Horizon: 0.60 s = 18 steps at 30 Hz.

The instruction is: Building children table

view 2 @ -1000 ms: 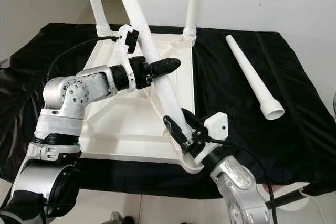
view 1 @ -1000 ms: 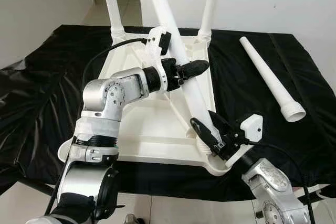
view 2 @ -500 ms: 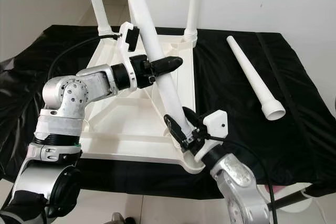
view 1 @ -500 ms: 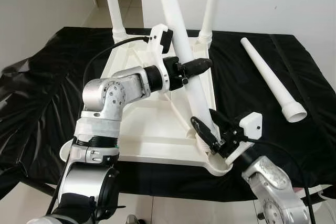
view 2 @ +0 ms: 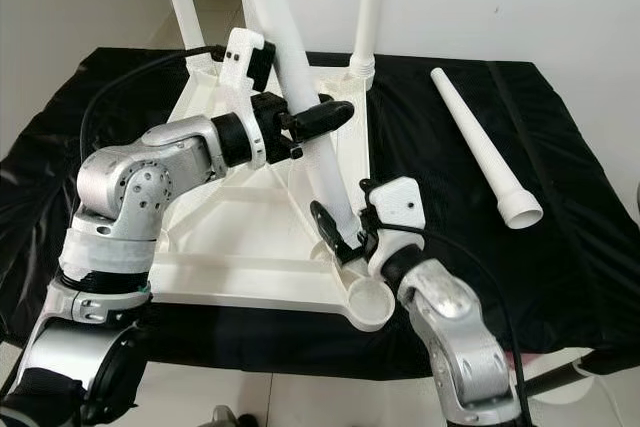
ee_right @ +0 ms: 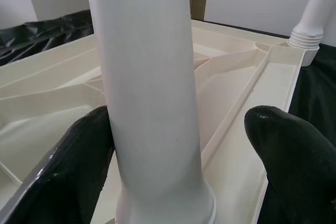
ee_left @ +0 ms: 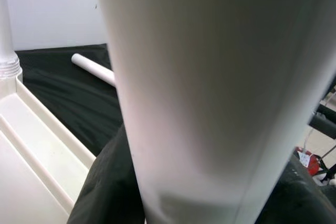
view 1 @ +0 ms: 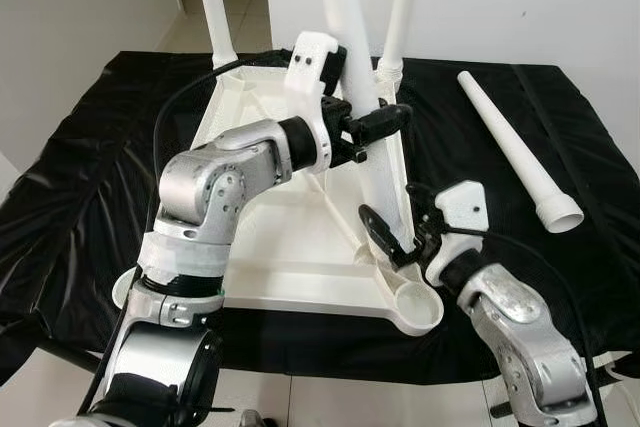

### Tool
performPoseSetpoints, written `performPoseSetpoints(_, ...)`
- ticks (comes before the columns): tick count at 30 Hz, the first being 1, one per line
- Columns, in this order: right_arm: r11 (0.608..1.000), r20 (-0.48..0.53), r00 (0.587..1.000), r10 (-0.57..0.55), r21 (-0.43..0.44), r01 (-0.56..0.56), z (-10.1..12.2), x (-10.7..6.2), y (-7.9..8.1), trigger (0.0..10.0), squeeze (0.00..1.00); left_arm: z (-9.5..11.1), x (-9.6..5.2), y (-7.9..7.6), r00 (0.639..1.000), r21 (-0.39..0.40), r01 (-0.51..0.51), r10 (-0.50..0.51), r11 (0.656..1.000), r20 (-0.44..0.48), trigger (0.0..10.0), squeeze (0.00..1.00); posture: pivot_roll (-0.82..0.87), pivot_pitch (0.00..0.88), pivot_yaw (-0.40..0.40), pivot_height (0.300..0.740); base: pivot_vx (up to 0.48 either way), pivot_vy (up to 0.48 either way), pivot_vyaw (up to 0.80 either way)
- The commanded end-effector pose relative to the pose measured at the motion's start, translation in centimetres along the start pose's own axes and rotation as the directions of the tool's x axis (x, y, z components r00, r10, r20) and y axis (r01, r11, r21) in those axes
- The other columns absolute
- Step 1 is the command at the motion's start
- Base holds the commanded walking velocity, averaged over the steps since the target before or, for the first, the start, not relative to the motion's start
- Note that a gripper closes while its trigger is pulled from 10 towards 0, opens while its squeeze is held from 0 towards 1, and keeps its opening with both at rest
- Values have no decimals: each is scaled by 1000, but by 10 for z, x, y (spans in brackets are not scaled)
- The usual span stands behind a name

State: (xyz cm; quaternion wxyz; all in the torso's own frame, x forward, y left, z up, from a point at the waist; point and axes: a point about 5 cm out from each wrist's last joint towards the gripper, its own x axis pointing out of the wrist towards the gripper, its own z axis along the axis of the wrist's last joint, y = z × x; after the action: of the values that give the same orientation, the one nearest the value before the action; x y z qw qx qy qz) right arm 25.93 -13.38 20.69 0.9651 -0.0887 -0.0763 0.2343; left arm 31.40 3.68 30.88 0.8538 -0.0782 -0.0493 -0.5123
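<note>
Leg-fitting is the step in hand: the left end effector (view 1: 385, 123) clamps the white plastic table leg (view 1: 375, 162) mid-shaft, while the right end effector (view 1: 400, 232) straddles its base, one finger touching, the other apart. Next, seat it in the empty corner socket (view 1: 415, 304) of the upturned white tabletop (view 1: 270, 237). A spare white leg (view 1: 515, 152) lies on the black-draped surface (view 1: 90, 177) by white walls.

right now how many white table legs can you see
4: two upright in the far corner sockets, left and right; one held by the left gripper over the near right corner; one lying loose on the black cloth.
</note>
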Motion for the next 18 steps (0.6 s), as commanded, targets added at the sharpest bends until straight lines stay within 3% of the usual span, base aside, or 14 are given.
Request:
performPoseSetpoints(1,999,-29,999,15,-29,-16,0,4,1,10000,0,1,1,-7,1000,33,-3,2,999,27,10000,0,-58,113,42,740,0,0,0)
performPoseSetpoints(8,996,-76,997,35,-74,-40,3,18,1,10000,0,-5,5,-19,999,45,-7,6,999,40,10000,0,-60,113,40,740,0,0,0)
performPoseSetpoints(18,997,-111,993,40,-65,-47,6,30,4,10000,0,-5,6,-20,999,32,-5,4,999,50,10000,0,-55,114,36,740,0,0,0)
